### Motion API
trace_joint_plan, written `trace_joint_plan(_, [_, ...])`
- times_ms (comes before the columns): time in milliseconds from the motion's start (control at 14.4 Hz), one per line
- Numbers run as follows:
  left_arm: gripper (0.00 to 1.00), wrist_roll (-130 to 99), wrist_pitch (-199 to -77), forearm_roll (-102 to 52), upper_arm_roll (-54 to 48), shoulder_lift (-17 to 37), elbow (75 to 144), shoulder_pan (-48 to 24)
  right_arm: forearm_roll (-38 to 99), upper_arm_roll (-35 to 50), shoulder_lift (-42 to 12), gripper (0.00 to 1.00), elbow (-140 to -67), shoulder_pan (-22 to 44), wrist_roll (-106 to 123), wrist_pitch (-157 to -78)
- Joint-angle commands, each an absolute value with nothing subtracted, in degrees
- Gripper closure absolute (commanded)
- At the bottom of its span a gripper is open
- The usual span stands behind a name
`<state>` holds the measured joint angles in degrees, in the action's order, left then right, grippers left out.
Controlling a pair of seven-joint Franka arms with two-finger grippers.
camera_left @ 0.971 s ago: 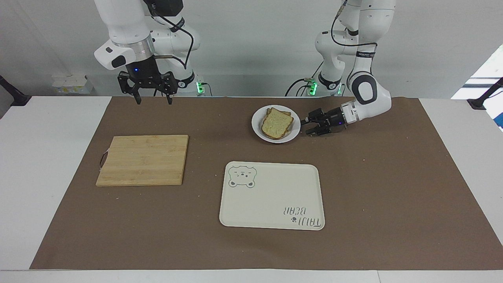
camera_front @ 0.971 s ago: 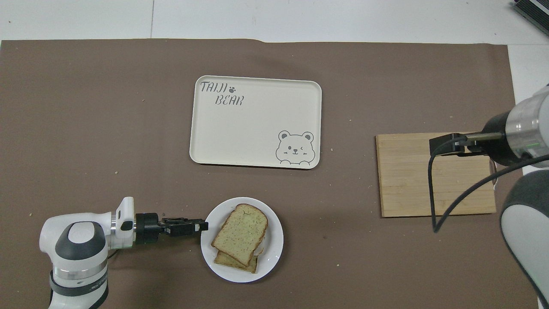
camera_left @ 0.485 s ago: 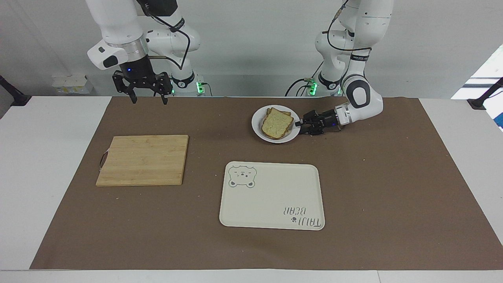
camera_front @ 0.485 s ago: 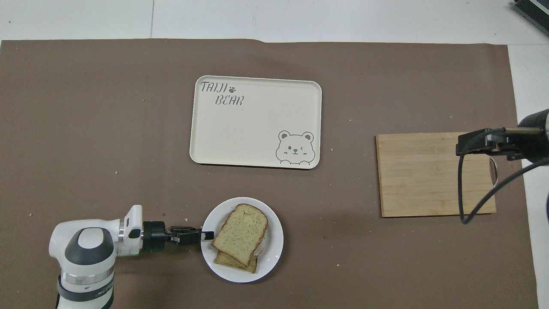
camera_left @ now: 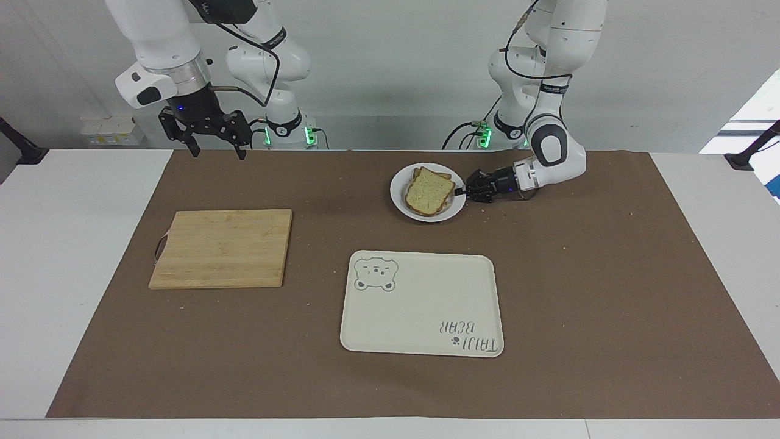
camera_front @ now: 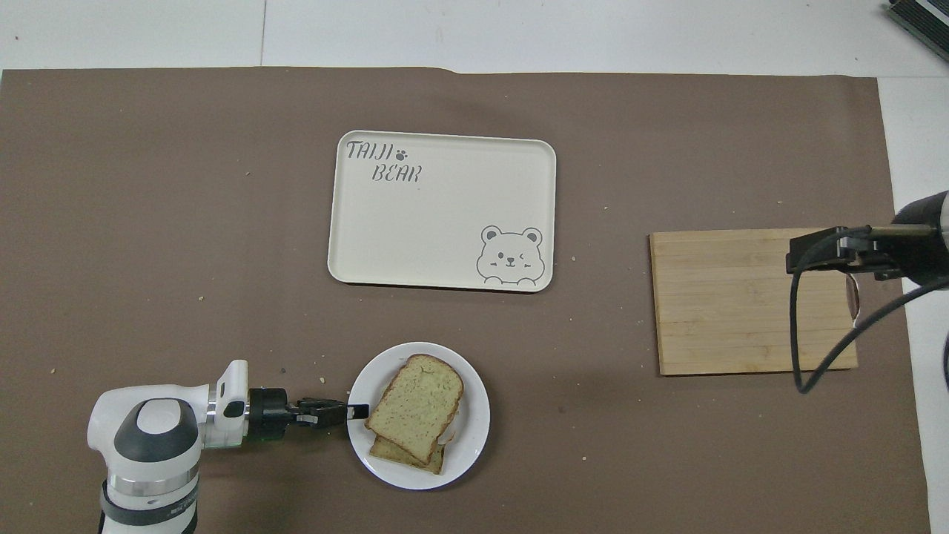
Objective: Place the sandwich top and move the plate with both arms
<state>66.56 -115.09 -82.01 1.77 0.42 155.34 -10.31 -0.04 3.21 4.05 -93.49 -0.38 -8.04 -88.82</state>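
Left gripper [camera_left: 458, 191] jaws clamped on plate [camera_left: 399, 201] rim; sandwich top [camera_left: 428, 194] on plate. Right gripper [camera_left: 216, 151] jaws wide, raised above table [camera_left: 73, 244].

wall [camera_left: 390, 73]: pale grey | table [camera_left: 73, 244]: white | mat [camera_left: 609, 292]: brown

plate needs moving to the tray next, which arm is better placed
Left. The left gripper is already shut on the plate rim, while the right gripper hangs open, away from it toward the cutting board.

bright, even overhead light, soft faint shadows, sharp focus, slight glare at one window edge.
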Motion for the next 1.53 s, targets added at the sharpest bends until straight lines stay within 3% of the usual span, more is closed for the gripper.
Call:
trace_joint_plan(0, [1.0,67.2,-113.9,-83.3,2.5,-1.2,157.1,-10.5,0.1,3.6,4.6,0.0,-93.1,-1.1,-6.3,-87.6])
trace_joint_plan(277, [1.0,63.8,-108.5,-87.4,2.5,-1.2,156.3,-9.1,1.1,2.5,5.5,0.0,-93.6,-1.8,-4.6,-85.9])
trace_joint_plan(624, [1.0,62.0,-105.8,-87.5,2.5,1.2,149.5,-5.8,1.1,2.5,5.6,0.0,-93.7,-1.3,-4.1,-85.7])
trace_joint_plan(1040, [1.0,54.5,-106.5,-87.3,2.7,9.2,133.4,-5.8,1.1,2.5,5.4,0.0,-93.5,-1.8,-4.1,-85.8])
trace_joint_plan(1456, [1.0,43.3,-123.1,-86.7,-3.8,19.5,116.8,-5.8,1.2,2.6,5.5,0.0,-93.6,-1.5,-4.2,-86.5])
